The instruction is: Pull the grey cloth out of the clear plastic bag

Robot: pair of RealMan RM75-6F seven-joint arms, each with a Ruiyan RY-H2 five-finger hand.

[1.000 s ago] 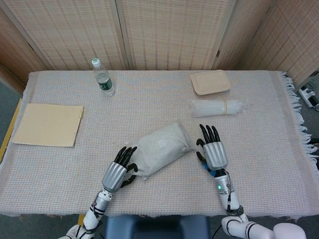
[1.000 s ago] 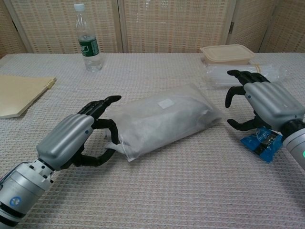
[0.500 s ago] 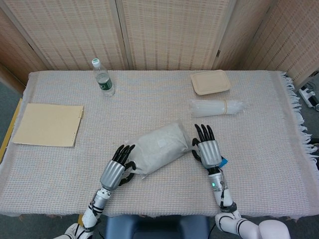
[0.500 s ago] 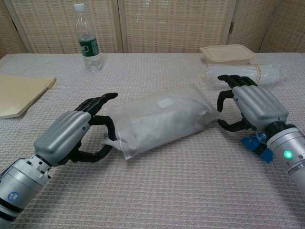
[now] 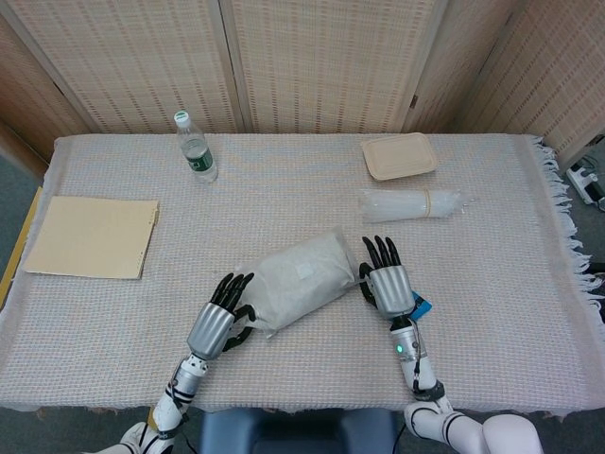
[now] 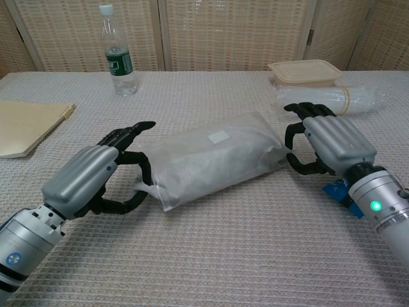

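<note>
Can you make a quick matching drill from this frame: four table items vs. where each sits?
Things:
1. water bottle
2. tan notebook
3. lidded food container
4. clear plastic bag with the grey cloth

Places:
A. far right part of the table
B. between the left hand and the right hand
C. near the table's left edge
D. far left-centre, standing upright

Pairs: 1-D, 2-C, 3-A, 4-B
</note>
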